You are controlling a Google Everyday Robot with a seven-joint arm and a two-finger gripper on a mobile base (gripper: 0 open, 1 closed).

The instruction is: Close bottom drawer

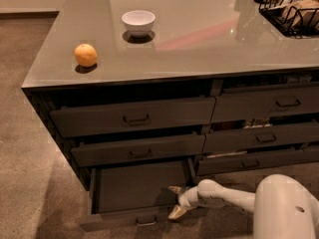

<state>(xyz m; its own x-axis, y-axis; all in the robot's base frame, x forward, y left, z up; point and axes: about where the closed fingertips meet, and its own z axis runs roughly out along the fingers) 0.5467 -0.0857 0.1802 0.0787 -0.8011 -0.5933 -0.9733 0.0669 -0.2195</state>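
Note:
The bottom drawer (137, 185) is the lowest one on the left of the cabinet. It stands pulled out, showing a plain dark floor, and its slim front panel (124, 219) carries a small bar handle (146, 222). My gripper (175, 201) is at the right end of that front panel and is open. One fingertip (174, 189) is over the drawer's inside and the other (175, 213) is at the outer side of the panel. The white arm reaches in from the lower right.
Taller-fronted drawers (134, 117) sit above, with more drawers (264, 138) on the right. On the grey countertop (199, 54) are an orange (85, 55), a white bowl (138, 22) and a black wire basket (291, 11). Bare floor (30, 183) lies to the left.

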